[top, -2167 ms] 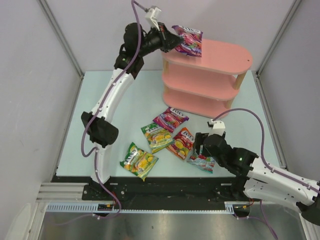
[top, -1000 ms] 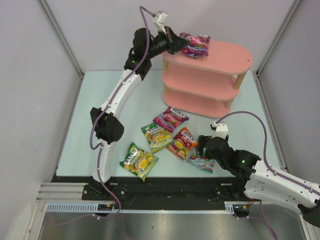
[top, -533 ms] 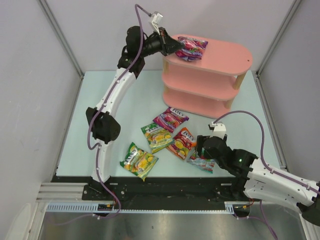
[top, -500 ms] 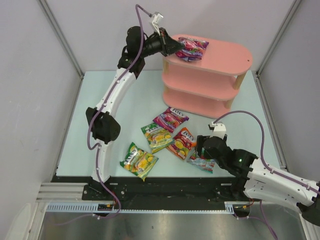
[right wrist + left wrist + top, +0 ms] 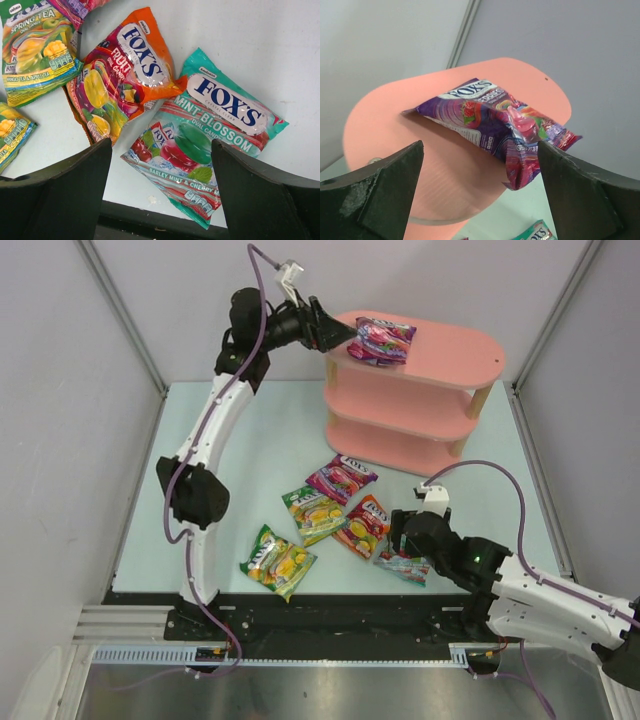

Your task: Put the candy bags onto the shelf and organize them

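Note:
A purple candy bag (image 5: 380, 340) (image 5: 495, 120) lies free on the top board of the pink shelf (image 5: 455, 358) (image 5: 390, 125), one corner over the edge. My left gripper (image 5: 335, 333) (image 5: 480, 145) hovers open just left of it, touching nothing. On the table lie a magenta bag (image 5: 341, 478), two yellow-green bags (image 5: 313, 512) (image 5: 277, 561), a red-orange bag (image 5: 362, 525) (image 5: 120, 75) and a teal-white bag (image 5: 405, 565) (image 5: 210, 135). My right gripper (image 5: 405, 540) (image 5: 161, 145) hangs open above the teal-white bag's near end.
The shelf's two lower boards (image 5: 400, 415) hold nothing I can see. Grey walls and metal frame posts (image 5: 125, 320) close in the table on the left, back and right. The black front rail (image 5: 330, 605) runs just below the bags.
My left gripper has opened, let go of the purple bag and drawn back to the left. The bag now rests on the top board. The right arm has hardly moved.

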`<state>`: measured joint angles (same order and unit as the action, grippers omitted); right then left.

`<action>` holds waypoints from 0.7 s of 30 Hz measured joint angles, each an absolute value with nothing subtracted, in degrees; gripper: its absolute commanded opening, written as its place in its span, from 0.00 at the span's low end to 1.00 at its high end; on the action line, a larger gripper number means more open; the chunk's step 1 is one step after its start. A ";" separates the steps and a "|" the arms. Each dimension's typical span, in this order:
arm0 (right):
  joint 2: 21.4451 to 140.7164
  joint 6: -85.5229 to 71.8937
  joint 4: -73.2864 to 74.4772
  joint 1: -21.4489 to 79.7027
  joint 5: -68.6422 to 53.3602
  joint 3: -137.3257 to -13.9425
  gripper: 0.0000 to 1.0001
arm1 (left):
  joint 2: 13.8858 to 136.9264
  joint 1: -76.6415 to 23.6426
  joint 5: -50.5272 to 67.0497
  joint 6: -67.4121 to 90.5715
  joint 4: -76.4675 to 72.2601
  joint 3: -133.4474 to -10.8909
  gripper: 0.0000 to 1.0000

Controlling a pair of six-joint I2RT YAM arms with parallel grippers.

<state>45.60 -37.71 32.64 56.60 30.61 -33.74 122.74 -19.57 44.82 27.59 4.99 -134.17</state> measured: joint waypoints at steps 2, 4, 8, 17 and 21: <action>45.60 -37.50 32.10 56.60 30.55 -33.74 0.85 | 121.78 -18.76 44.84 28.01 4.93 -133.99 1.00; 45.60 -37.30 31.59 56.60 30.57 -33.74 0.85 | 120.75 -18.04 45.08 28.58 4.69 -133.91 1.00; 45.91 -36.25 30.15 56.27 30.72 -33.74 0.88 | 116.97 -16.69 45.17 29.82 3.95 -131.46 1.00; 59.68 -31.35 16.43 49.08 26.39 -33.76 0.88 | 86.19 -15.55 39.79 27.44 -2.46 -89.45 1.00; 67.57 -30.11 10.79 46.96 23.29 -34.96 0.86 | 76.05 -15.57 37.01 26.48 -7.55 -69.73 1.00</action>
